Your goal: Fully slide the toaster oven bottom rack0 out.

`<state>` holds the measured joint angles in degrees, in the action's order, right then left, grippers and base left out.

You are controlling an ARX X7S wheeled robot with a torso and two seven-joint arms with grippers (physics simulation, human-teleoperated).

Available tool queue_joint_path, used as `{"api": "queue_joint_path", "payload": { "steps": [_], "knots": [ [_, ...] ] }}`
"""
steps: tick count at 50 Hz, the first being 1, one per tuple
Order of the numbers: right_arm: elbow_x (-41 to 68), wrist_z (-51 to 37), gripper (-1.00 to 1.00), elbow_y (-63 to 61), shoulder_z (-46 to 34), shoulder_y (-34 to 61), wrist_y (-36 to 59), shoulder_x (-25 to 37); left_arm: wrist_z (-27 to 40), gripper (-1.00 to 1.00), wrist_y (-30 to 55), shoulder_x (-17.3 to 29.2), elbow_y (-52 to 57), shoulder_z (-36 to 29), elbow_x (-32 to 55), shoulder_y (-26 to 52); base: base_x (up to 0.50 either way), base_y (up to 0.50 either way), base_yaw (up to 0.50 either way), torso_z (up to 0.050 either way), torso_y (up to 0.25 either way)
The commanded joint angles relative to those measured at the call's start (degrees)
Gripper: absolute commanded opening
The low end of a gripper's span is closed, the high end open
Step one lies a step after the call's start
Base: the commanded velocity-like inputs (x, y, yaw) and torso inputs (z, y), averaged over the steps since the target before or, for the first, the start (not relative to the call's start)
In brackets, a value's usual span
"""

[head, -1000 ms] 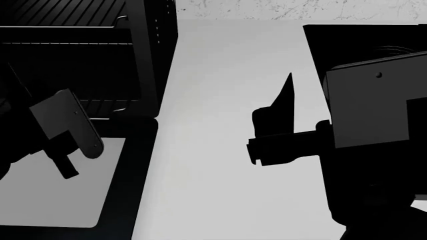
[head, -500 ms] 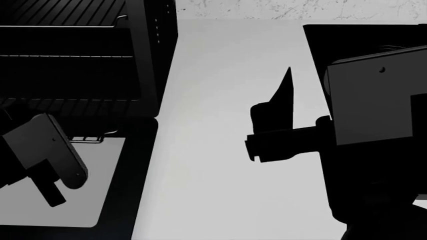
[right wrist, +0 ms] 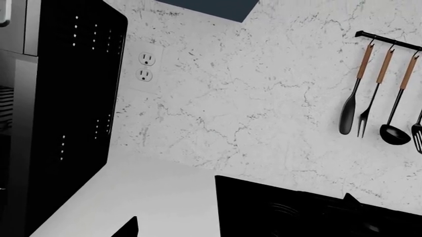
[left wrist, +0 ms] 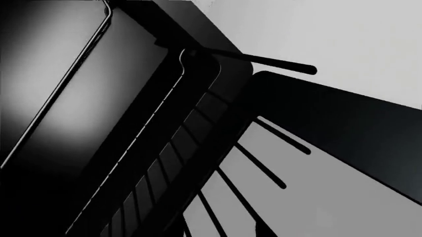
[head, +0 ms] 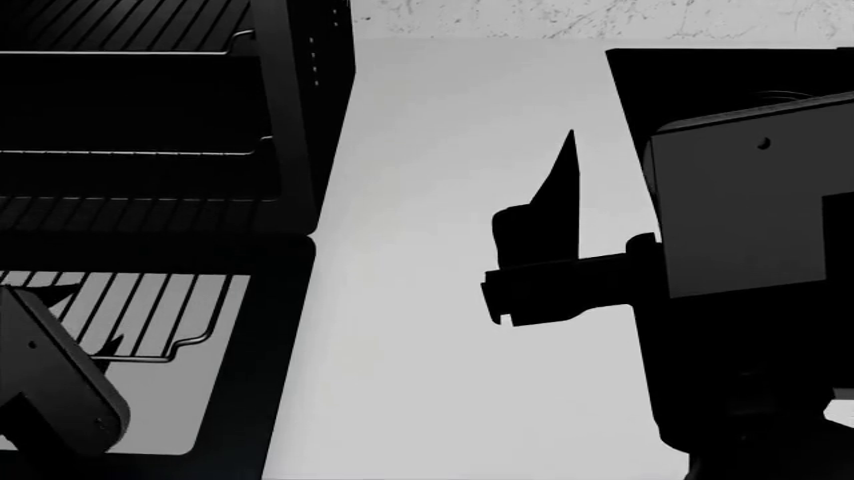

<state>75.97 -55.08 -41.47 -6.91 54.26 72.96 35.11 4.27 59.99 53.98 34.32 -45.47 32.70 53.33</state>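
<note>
Your toaster oven (head: 160,120) stands at the left of the white tabletop (head: 441,300), with its door (head: 227,400) dropped flat. Inside you see an upper wire shelf (head: 134,150) in the cavity. The bottom rack0 (head: 147,310) sticks out over the grey glass of the door, its front corner beside your left pincer (head: 54,390). You cannot tell if this pincer is apart or together. Your right pincer (head: 541,250) hovers over the bare tabletop near the black stovetop (right wrist: 310,212); its state is also unclear.
</note>
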Motion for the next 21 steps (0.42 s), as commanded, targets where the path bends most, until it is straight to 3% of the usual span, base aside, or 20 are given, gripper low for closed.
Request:
{"api": "queue_joint_path", "payload": {
  "steps": [1,11,12,15,18,21],
  "knots": [
    [-1.03,0.67,1.00,0.24,-0.73,-0.31,-0.97,-0.09,13.05,-1.00,7.70,2.07,19.73,9.75,23.41,4.50,-0.02,0.00,0.01,0.010,0.011],
    [0.01,-0.19,1.00,0.15,-0.84,0.32,-0.95,-0.05,24.19,-1.00,11.95,3.25,24.67,15.05,40.65,6.65,-0.02,0.01,0.02,0.006,0.014],
    [0.60,-0.65,1.00,0.04,-0.68,0.42,-0.77,0.05,27.14,1.00,12.43,3.75,25.27,15.20,45.98,7.75,-0.03,0.01,0.03,0.000,0.017],
    [1.12,-0.97,1.00,0.12,-0.57,0.78,-0.72,0.17,34.98,1.00,12.29,4.39,25.66,13.06,57.17,12.96,0.00,0.01,0.02,0.003,0.007],
    [1.34,-1.17,1.00,0.34,-0.77,1.50,-0.66,0.04,46.13,1.00,19.64,0.95,25.65,24.04,77.35,12.56,0.00,0.00,0.00,0.000,0.003],
    [1.78,-1.54,1.00,0.54,-0.93,2.27,-0.57,-0.21,51.86,1.00,17.27,1.99,25.29,22.68,86.50,16.47,0.00,0.00,0.00,0.000,0.000]
  ]
}}
